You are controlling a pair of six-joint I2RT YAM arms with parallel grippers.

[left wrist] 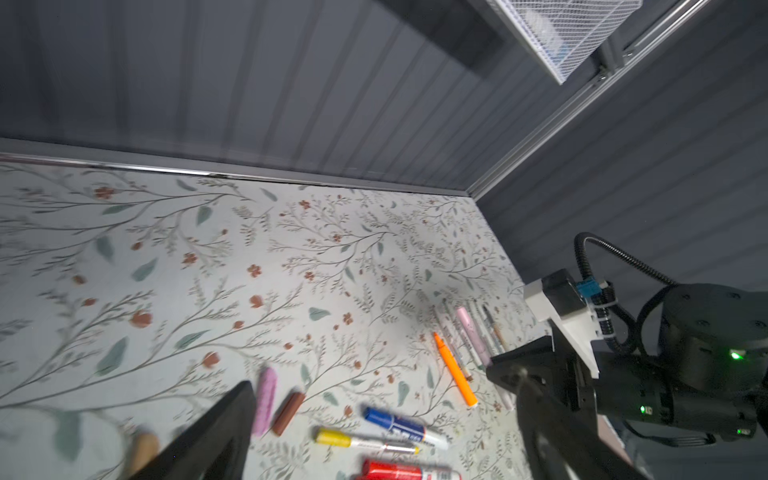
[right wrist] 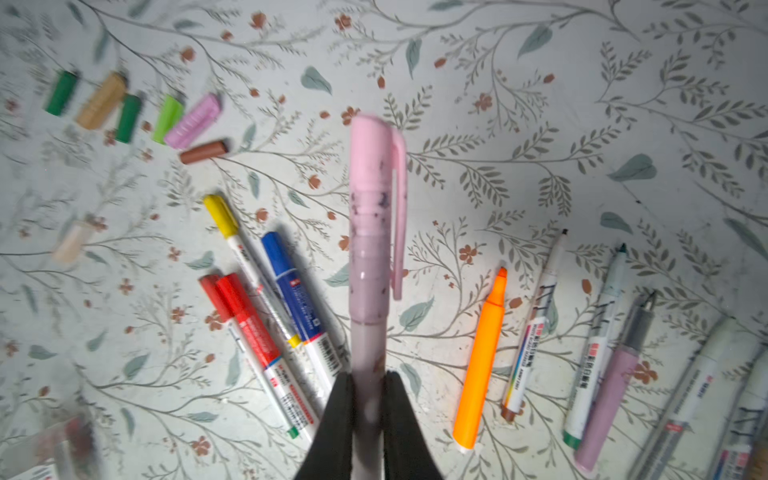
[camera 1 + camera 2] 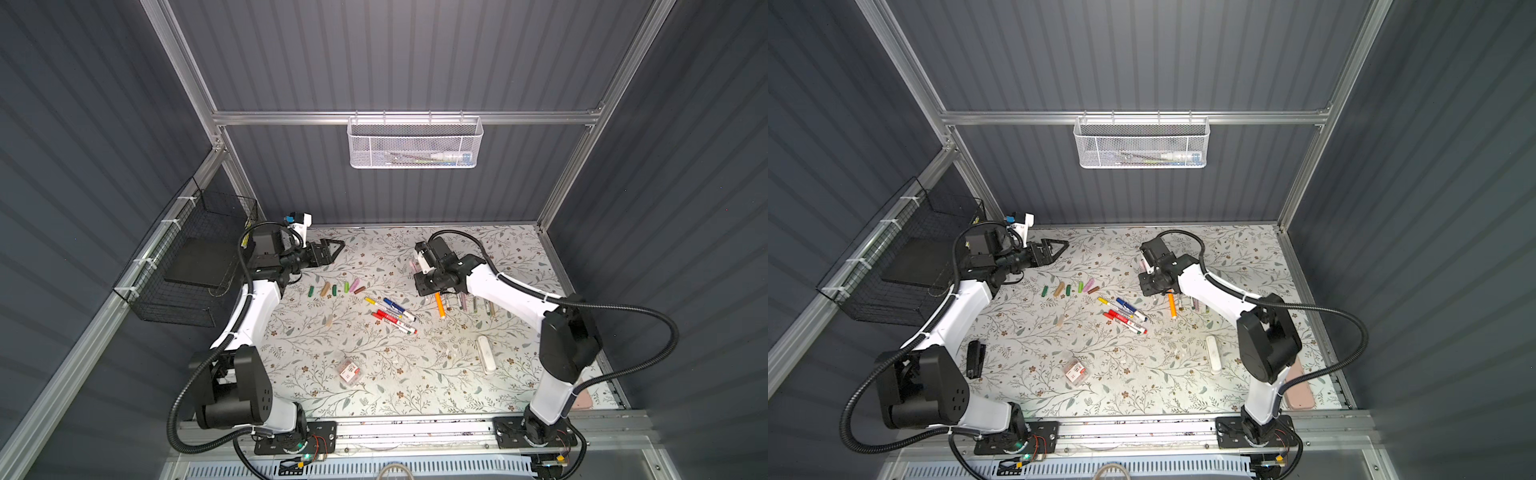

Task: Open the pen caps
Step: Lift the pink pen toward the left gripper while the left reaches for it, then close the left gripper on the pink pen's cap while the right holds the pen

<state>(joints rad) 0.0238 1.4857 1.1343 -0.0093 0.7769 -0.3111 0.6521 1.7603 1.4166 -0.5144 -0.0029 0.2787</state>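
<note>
My right gripper (image 2: 369, 382) is shut on the barrel of a pink pen (image 2: 368, 291) whose pink clip cap (image 2: 374, 166) is still on. It holds the pen above the table; in a top view the pen (image 3: 413, 266) shows beside the wrist. Loose pen caps (image 3: 334, 289) lie in a row: green (image 2: 62, 93), tan (image 2: 102, 99), green (image 2: 129, 118), light green (image 2: 168, 118), pink (image 2: 193, 120), brown (image 2: 203, 151). A pale cap (image 3: 329, 321) lies apart. My left gripper (image 3: 332, 248) hovers open and empty behind that row; its fingers (image 1: 224, 432) frame the capped markers.
Yellow, blue and red capped markers (image 3: 390, 313) lie mid-table. An orange pen (image 3: 439, 305) and several uncapped pens (image 2: 602, 340) lie under the right arm. A white oblong case (image 3: 486, 353) and a clear box (image 3: 349, 370) sit nearer the front, with a wire basket (image 3: 195, 266) at the left.
</note>
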